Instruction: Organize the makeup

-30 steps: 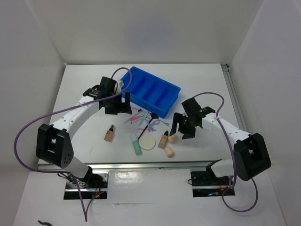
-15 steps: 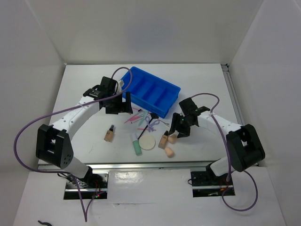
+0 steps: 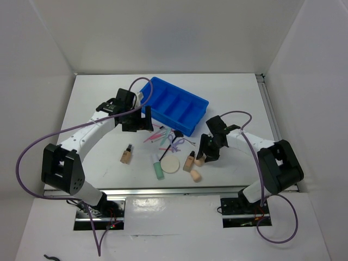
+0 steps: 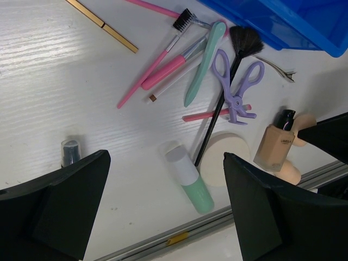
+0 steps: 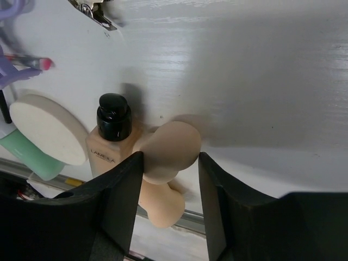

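Jaws on the right pinch a sponge [image 5: 168, 149] that lies on the worktop [image 5: 261, 81] touching a bottle [image 5: 111, 138], set low, I judge, to lift it toward the tray [image 3: 182, 90]. Left jaws hang wide open and empty above the sticks [image 4: 163, 70].

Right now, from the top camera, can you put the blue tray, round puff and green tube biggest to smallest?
1. blue tray, by far.
2. round puff.
3. green tube: about as long as the puff is wide, but thinner.
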`<control>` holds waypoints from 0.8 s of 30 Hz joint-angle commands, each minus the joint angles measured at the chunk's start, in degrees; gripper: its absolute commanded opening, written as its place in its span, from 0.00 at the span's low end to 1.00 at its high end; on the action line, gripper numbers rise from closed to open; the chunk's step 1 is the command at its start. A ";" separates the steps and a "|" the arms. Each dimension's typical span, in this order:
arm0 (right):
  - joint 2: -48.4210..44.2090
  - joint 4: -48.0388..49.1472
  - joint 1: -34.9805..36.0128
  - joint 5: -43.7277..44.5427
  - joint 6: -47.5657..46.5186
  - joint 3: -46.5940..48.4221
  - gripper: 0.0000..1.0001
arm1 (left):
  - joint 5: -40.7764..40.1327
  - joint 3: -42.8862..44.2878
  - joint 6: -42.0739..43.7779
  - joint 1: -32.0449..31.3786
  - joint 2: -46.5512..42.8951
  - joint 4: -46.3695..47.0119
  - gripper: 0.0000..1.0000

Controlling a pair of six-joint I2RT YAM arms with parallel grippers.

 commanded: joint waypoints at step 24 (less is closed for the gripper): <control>-0.19 -11.46 -0.23 17.94 -5.88 30.55 0.00 | -2.53 5.95 0.16 -1.34 -1.94 -1.63 1.00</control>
